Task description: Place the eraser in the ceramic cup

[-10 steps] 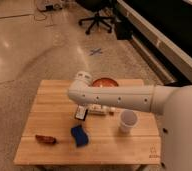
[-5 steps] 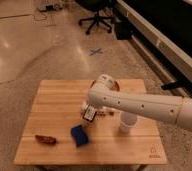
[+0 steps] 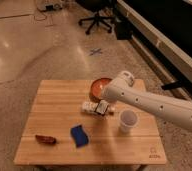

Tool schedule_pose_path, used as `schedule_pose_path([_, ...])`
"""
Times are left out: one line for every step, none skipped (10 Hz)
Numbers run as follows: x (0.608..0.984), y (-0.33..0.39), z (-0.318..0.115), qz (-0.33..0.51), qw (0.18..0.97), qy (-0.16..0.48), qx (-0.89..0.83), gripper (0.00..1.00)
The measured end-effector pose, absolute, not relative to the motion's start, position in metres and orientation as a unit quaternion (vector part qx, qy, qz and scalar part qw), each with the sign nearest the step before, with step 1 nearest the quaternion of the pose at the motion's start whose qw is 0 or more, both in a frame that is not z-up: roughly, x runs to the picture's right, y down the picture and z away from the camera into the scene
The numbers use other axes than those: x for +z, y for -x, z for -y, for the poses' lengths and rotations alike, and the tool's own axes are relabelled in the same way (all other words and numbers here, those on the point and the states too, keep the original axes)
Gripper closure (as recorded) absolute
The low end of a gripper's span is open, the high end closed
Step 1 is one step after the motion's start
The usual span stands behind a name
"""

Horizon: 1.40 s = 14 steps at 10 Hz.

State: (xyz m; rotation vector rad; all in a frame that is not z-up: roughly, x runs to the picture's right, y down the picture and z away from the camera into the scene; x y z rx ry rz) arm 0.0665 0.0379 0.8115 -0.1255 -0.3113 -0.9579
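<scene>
My gripper (image 3: 107, 108) is low over the middle of the wooden table (image 3: 54, 100), at the end of the white arm (image 3: 154, 104) that reaches in from the right. A small dark block with a white patch, the eraser (image 3: 102, 107), sits right at the gripper, next to a white tube-like packet (image 3: 89, 106). I cannot tell whether the gripper holds it. The white ceramic cup (image 3: 128, 121) stands upright just right of and nearer than the gripper, apart from it.
An orange-red bowl (image 3: 99, 87) stands behind the gripper, partly hidden by the arm. A blue spongy block (image 3: 79, 135) and a red-brown object (image 3: 45, 139) lie at the front left. The table's edges are near on all sides.
The arm has swung right and drawn back, uncovering the table's middle. The gripper moved from near the blue block to beside the white packet. The cup now shows whole.
</scene>
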Motion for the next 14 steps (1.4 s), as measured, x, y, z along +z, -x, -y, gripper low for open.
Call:
schedule_pose_path([0.808, -0.079, -0.028, 0.143, 0.875, 0.055, -0.459, 1.0])
schedule_pose_path([0.805, -0.086, -0.024, 0.141, 0.876, 0.053, -0.457, 1.0])
schedule_pose_path([0.8, -0.096, -0.018, 0.136, 0.879, 0.05, -0.455, 1.0])
schedule_pose_path([0.793, -0.108, -0.013, 0.131, 0.881, 0.048, -0.451, 1.0])
schedule_pose_path([0.786, -0.115, -0.009, 0.128, 0.883, 0.044, -0.449, 1.0])
schedule_pose_path([0.779, -0.122, -0.005, 0.125, 0.884, 0.04, -0.448, 1.0])
schedule_pose_path([0.769, -0.129, 0.0, 0.12, 0.885, 0.035, -0.448, 1.0])
schedule_pose_path([0.764, -0.132, 0.002, 0.118, 0.885, 0.033, -0.448, 1.0])
schedule_pose_path([0.757, -0.135, 0.002, 0.116, 0.886, 0.031, -0.447, 1.0])
schedule_pose_path([0.749, -0.139, -0.001, 0.115, 0.888, 0.029, -0.445, 1.0])
schedule_pose_path([0.743, -0.141, -0.005, 0.115, 0.888, 0.029, -0.444, 1.0])
schedule_pose_path([0.737, -0.142, -0.011, 0.115, 0.89, 0.03, -0.44, 1.0])
schedule_pose_path([0.732, -0.146, -0.017, 0.114, 0.892, 0.032, -0.436, 1.0])
schedule_pose_path([0.726, -0.152, -0.024, 0.111, 0.896, 0.035, -0.429, 1.0])
